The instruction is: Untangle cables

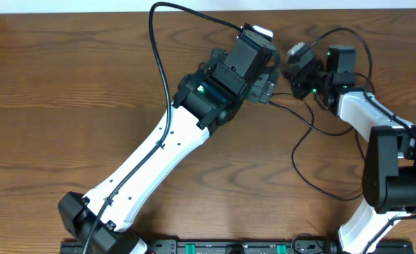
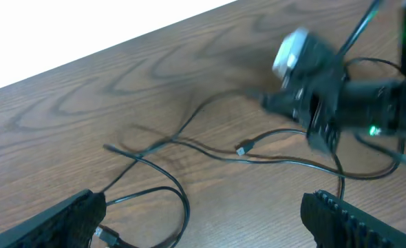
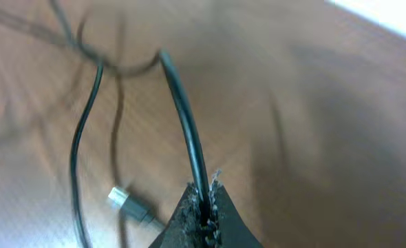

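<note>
**Right tool clenched on a black cable near the far edge**

I have both tools close together toward the far edge of the bench (image 1: pixel 67 106), a little right of its middle. My right tool (image 3: pixel 204 201) is clenched, and its wrist camera shows a black cable (image 3: pixel 187 131) pinched between the fingertips. From the grip the cord rises off the wood and bends over toward the rest of the cables (image 2: pixel 168 141). That view is blurred, but I can make out a second black cord (image 3: pixel 74 148) running beside the held one. A silver plug (image 3: pixel 118 198) lies on the bench just left of the fingertips.

My left tool (image 2: pixel 203 203) is released, jaws wide. One finger sits at each lower corner of its own view, with only bench and a loop of slack cord showing between them. Ahead of it several thin black cords cross one another on the wood, and a small plug end (image 2: pixel 243 149) lies free just beside the crossing. The right tool appears in that view too, blurred, beyond the crossing toward the right.

From overhead, a thin black cord (image 1: pixel 295 152) trails from the two tools toward the near right corner, curving across the bench beside the right arm (image 1: pixel 363 109). The left arm (image 1: pixel 158 152) stretches diagonally from the near left corner up to the meeting point.
</note>
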`<state>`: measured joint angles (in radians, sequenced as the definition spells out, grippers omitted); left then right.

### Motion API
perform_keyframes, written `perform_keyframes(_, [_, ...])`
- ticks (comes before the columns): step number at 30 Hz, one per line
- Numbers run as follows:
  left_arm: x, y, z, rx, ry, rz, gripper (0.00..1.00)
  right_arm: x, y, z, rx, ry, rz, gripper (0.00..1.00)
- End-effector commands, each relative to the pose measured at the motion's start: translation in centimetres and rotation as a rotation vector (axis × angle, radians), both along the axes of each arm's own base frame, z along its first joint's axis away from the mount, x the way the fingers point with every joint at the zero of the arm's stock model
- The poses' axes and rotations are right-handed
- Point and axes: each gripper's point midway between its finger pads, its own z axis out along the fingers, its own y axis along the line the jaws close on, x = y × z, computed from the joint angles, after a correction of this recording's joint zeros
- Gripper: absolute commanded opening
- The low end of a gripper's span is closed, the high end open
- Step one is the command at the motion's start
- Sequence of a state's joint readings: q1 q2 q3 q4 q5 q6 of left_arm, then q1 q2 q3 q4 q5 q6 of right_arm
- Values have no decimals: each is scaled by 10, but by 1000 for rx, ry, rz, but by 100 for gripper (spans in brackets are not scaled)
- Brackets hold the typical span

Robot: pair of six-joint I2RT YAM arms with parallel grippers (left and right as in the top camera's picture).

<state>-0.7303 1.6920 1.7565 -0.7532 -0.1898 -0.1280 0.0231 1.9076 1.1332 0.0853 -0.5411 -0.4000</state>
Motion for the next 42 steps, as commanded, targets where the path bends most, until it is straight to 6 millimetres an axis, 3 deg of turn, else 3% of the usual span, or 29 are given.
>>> perform_keyframes(1, [0,3,10,-5,-22,8,95,19,-15,91,182,-140,-129,1])
perform_keyframes(5, [0,3,10,-5,-22,8,95,17,-23,198,262,-438,-140,1])
perform_keyframes(9, [0,3,10,-5,-22,8,95,-15,-24,295,276,-733,-107,1])
perform_keyframes(11, [0,3,10,-5,-22,8,96,-35,-24,333,280,-849,-92,1])
perform_keyframes(16, [0,3,10,-5,-22,8,96,-74,-24,389,285,-1021,-69,1])
perform_keyframes(19, [0,3,10,-5,-22,8,96,-86,-23,402,285,-1059,-63,1])
perform_keyframes(27, [0,3,10,-5,-22,8,95,-88,-24,405,285,-1067,-65,1])
perform_keyframes(34, [0,3,10,-5,-22,8,95,-100,-28,426,282,-1180,-74,1])
perform_keyframes(38, [0,3,10,-5,-22,8,95,-86,-33,406,232,-1101,-100,1])
perform_keyframes(42, [0,3,10,-5,-22,8,95,-62,-62,375,194,-951,-231,1])
